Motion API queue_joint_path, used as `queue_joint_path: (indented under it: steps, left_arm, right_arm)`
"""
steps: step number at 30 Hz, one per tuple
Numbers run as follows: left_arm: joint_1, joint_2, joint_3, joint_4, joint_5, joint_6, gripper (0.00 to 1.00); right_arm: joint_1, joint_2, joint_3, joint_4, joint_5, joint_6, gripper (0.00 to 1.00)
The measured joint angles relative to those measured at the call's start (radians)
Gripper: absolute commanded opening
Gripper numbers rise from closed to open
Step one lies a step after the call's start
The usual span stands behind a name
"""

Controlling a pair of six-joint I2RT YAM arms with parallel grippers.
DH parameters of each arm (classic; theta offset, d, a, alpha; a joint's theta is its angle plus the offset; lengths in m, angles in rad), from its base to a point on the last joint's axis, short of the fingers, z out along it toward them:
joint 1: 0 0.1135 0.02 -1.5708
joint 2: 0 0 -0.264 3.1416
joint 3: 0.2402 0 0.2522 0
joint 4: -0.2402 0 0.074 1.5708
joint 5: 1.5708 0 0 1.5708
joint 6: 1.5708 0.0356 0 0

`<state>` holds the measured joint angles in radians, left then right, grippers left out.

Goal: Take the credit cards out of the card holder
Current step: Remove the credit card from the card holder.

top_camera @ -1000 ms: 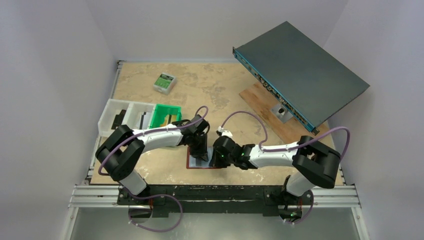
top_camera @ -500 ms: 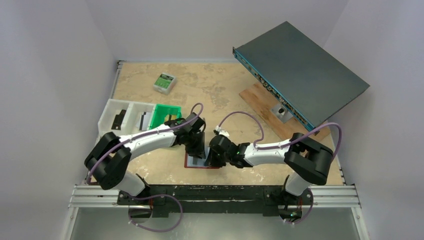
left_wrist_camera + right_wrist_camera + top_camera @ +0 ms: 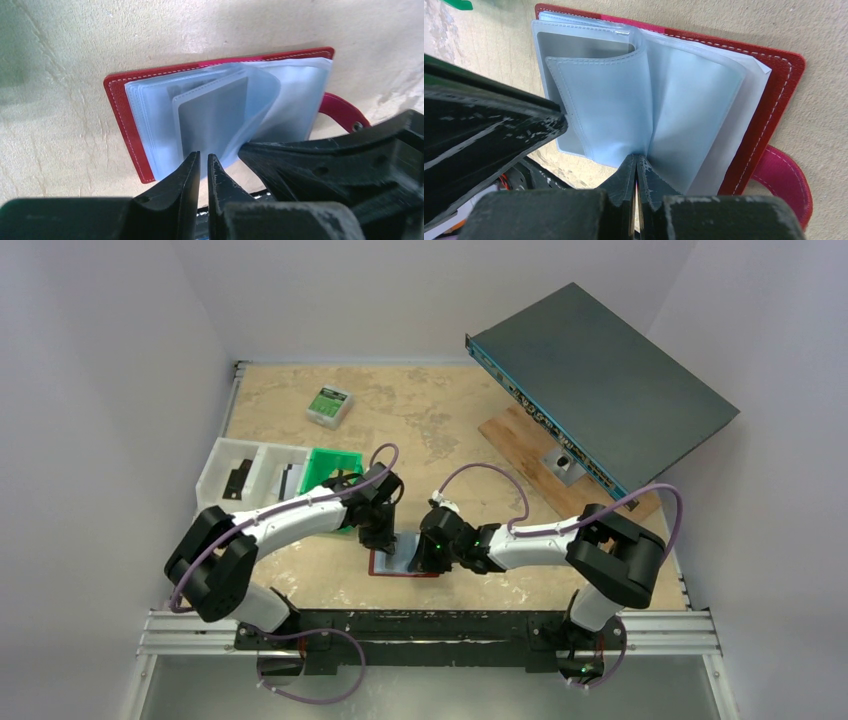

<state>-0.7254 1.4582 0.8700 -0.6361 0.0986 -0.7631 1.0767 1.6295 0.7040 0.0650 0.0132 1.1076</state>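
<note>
Step in hand: drawing 1 of the credit cards out of its pocket; by my reading, none is free of the card holder yet.
Holder's place: lying open and flat on the table, between the 2 arms near the front edge, red cover down and pockets up.
Left gripper: tips almost together with a thin slit between them, right at the near edge of the sleeves; I cannot tell whether they nip anything.
Right gripper: closed tight on a raised leaf of the clear film, pinching it between its tips.
Doing it well: let the right tips keep their pinch so the holder cannot slide. Set the left tips on the stiff card alone, not the film, then pull low and straight along the pocket. Which side of the pocket opens is not plain to see.
Risk: film pinched along with the card would likely drag the whole stack and lift the holder.
Cover: red, grained and leather-like, with pale stitching and rounded corners.
Snap tab: a pinker strap curving out at 1 side, with a small metal stud.
Sleeves: pale blue clear film, limp and glossy with seamed edges; 1 leaf is curled up in an arch.
Card: flat, matt grey, with a rounded corner visible through the film.
Table: pale, mottled, rough-looking.
</note>
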Motion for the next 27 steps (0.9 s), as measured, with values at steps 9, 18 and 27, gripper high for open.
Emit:
queue_joint_path:
  steps: [9, 18, 27]
  left_arm:
    - [0.000, 0.080, 0.000, 0.024, 0.000, 0.005, 0.01]
    - [-0.006, 0.082, 0.002, 0.047, 0.034, 0.024, 0.02]
    - [-0.063, 0.099, 0.070, 0.077, 0.090, 0.025, 0.03]
  right_arm:
    - [-0.005, -0.001, -0.009, 0.015, -0.009, 0.001, 0.00]
    - [-0.003, -0.060, 0.018, -0.105, 0.026, -0.053, 0.15]
    - [-0.003, -0.207, 0.093, -0.262, 0.101, -0.097, 0.15]
